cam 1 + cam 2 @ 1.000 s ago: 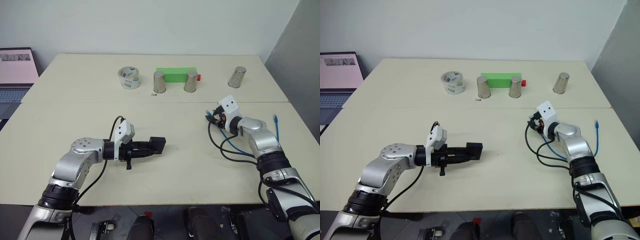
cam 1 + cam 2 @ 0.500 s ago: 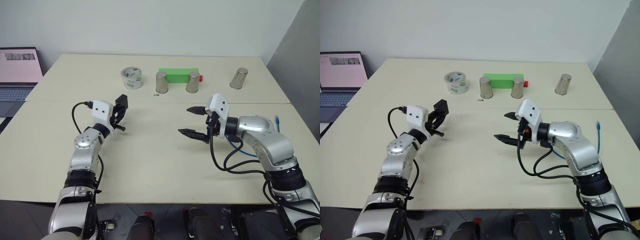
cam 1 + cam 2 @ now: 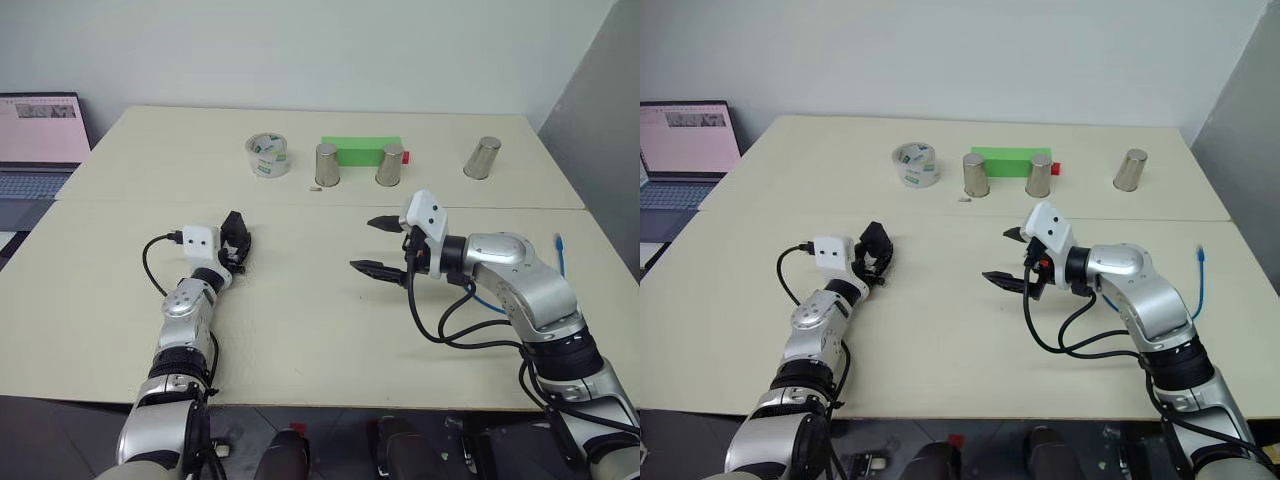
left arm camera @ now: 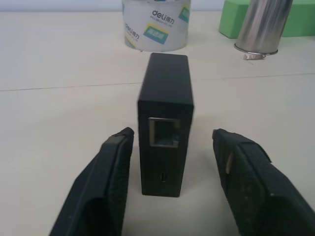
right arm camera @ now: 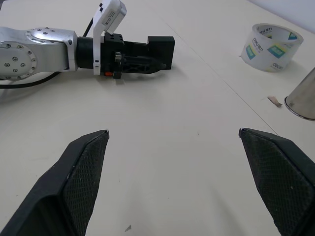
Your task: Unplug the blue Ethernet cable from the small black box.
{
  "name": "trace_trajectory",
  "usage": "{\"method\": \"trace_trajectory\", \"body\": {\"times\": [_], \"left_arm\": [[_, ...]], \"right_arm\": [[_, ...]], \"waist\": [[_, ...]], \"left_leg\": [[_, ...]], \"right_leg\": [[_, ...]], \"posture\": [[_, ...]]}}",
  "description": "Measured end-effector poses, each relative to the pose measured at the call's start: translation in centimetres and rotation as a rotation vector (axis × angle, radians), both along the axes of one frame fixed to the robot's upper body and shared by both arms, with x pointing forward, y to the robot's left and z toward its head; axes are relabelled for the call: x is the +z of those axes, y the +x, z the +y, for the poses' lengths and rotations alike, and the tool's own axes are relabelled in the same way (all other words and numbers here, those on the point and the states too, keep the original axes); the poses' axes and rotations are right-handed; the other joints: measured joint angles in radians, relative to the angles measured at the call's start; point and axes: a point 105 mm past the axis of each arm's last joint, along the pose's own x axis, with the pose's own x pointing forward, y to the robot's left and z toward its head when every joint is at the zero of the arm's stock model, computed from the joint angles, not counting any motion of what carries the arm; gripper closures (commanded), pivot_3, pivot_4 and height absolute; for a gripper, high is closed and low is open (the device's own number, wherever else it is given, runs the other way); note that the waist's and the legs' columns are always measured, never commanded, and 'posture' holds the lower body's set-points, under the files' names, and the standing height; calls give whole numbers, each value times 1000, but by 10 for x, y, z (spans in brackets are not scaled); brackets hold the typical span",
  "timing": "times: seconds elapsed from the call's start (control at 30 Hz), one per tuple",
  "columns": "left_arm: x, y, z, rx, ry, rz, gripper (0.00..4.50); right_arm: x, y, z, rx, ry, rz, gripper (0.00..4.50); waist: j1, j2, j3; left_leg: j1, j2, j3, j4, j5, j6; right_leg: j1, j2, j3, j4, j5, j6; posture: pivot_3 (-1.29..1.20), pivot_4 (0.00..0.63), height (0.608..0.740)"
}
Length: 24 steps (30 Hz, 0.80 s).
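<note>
Small black box (image 4: pixel 165 125) upright on counter (image 3: pixel 300 330), between parted left tool (image 4: pixel 172 184) fingers, untouched; right tool (image 3: pixel 385 245) spread wide.

**Count of things on the table**

Three metal cups: one (image 3: pixel 327 165) and a second (image 3: pixel 389 165) at twelve o'clock, a third (image 3: pixel 482 158) at two o'clock. One roll of tape (image 3: pixel 266 155) at eleven o'clock. One green block (image 3: pixel 361 150) behind the two middle cups. One small black box (image 4: pixel 165 123) at nine o'clock. One blue Ethernet cable (image 3: pixel 560 251) at three o'clock. One laptop (image 3: pixel 40 140) at ten o'clock. Two tables (image 3: pixel 300 330) pushed together.
</note>
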Motion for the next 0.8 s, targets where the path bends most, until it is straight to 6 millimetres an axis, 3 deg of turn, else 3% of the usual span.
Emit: {"method": "trace_trajectory", "body": {"times": [0.07,0.3,0.5,0.63,0.8], "left_arm": [[-1,-4,4,9,34,15,738],[-7,-30,12,-41,114,118,738],[1,-64,21,-183,209,260,738],[34,-79,30,-278,313,282,738],[64,-83,39,-319,340,280,738]], "right_arm": [[0,0,0,-6,-3,-1,0],[-6,1,-6,-41,-15,21,0],[-20,-2,-44,-144,-34,66,0],[-24,-5,-88,-257,-53,115,0],[-12,-7,-117,-324,-58,101,0]], "waist": [[-5,0,0],[-18,0,0],[-19,0,0],[-13,0,0],[-16,0,0]], "left_leg": [[1,0,0,0,0,0],[2,1,0,-1,0,0],[0,1,0,-1,0,0],[0,1,0,-1,0,0],[3,1,2,-1,0,0]], "right_leg": [[0,0,0,0,0,0],[1,1,1,1,0,0],[0,1,0,0,0,0],[0,1,0,0,-3,5],[2,2,2,0,-3,5]], "posture": [[0,150,740],[0,150,740],[0,150,740],[0,150,740],[0,150,740]]}}
